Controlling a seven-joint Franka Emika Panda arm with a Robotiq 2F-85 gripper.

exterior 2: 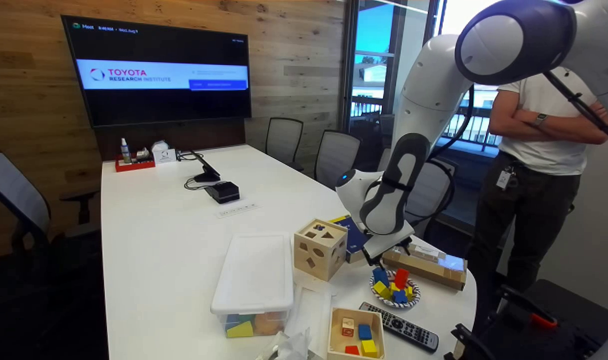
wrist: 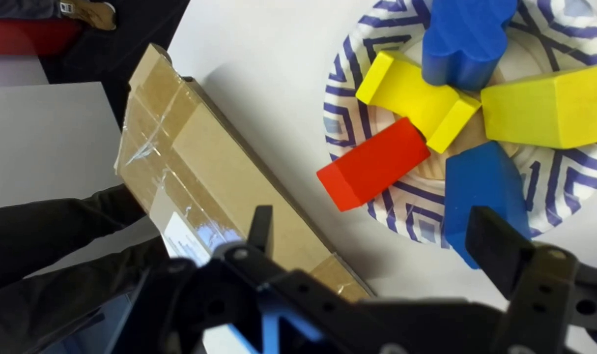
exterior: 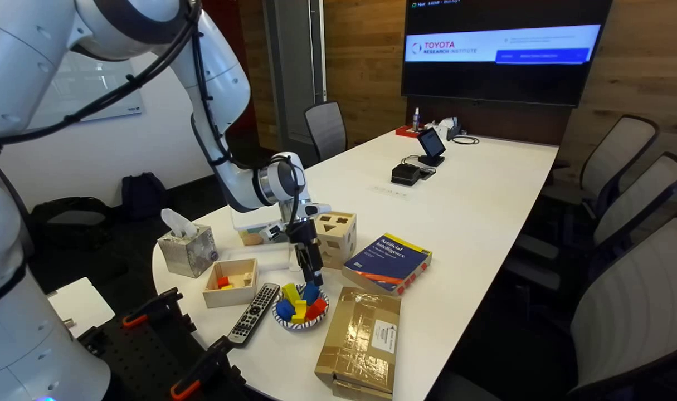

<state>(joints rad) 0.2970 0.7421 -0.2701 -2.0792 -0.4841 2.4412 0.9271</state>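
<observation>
My gripper (wrist: 377,236) is open with nothing between its fingers. It hangs just above the edge of a patterned white and blue bowl (wrist: 345,130), also seen in both exterior views (exterior: 298,327) (exterior 2: 417,296). One finger overlaps the end of a blue block (wrist: 480,182) in the wrist view; whether they touch I cannot tell. The bowl also holds a red block (wrist: 377,162), a yellow bridge-shaped block (wrist: 418,96), a lobed blue block (wrist: 463,39) and a yellow block (wrist: 549,105). The other finger appears over a taped cardboard box (wrist: 239,162) beside the bowl.
A remote (exterior: 253,314) and a wooden tray with blocks (exterior 2: 336,332) lie near the bowl. A wooden shape cube (exterior 2: 320,252), a thick book (exterior: 385,262), a lidded plastic bin (exterior 2: 256,275) and a tissue box (exterior: 188,250) stand around. A person (exterior 2: 539,135) stands behind the table.
</observation>
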